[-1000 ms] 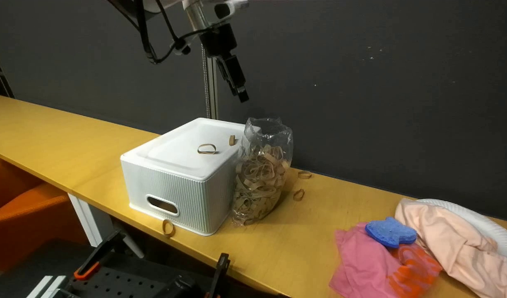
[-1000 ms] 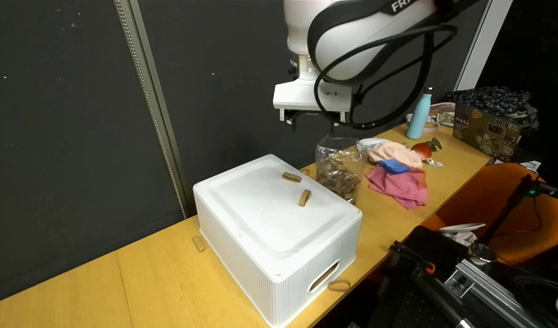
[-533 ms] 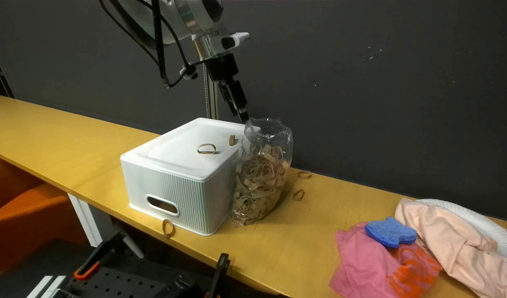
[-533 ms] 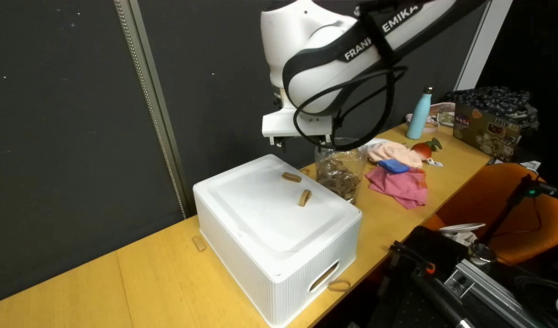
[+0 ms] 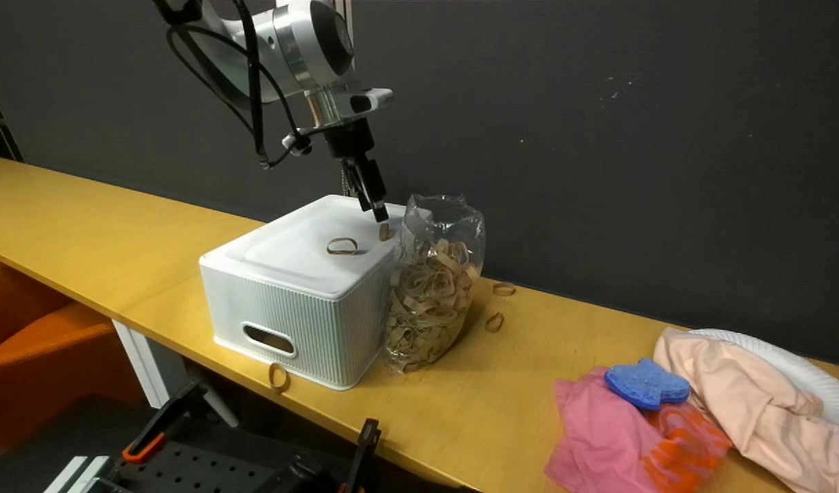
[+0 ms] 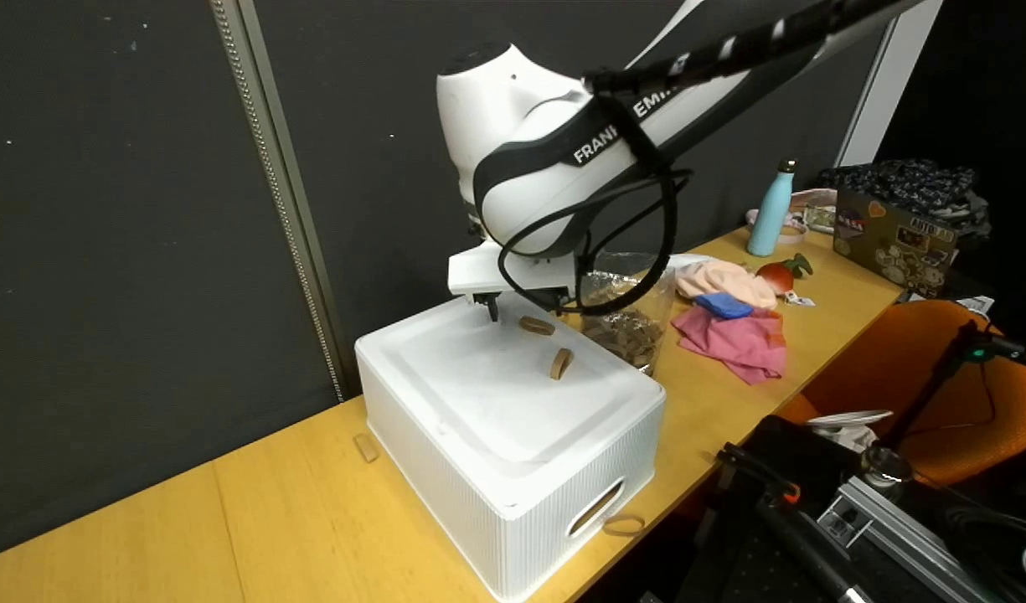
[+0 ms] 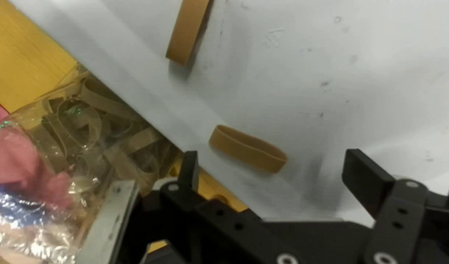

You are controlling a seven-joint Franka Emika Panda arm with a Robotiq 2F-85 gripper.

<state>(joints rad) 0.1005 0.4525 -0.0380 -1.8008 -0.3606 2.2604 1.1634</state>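
My gripper point(image 7: 272, 167) stands open above the white ribbed box, its black fingers wide apart with nothing between them. Ahead of the fingertips in the wrist view, a tan rubber band point(image 7: 248, 149) rests on the box top, not touched. A second tan band point(image 7: 187, 33) lies farther up on the same surface. In an exterior view the gripper point(image 5: 379, 215) hangs just over the back part of the white box point(image 5: 275, 311), close to the nearer band point(image 5: 384, 233). Beside the box leans a clear plastic bag point(image 5: 433, 294) full of tan bands, its mouth loose.
More bands lie on the wooden table point(image 5: 529, 411), by the bag and at the box's front. Pink cloth point(image 5: 597, 438), a blue sponge point(image 5: 645, 385), peach cloth point(image 5: 755, 397) and a white plate sit farther along. A dark wall rises behind; a blue bottle point(image 6: 772, 209) stands at the far end.
The arm has come down from high above toward the box top, in the last half second also shifting away from the bag. The gripper stays open; bands, box and bag have not moved.
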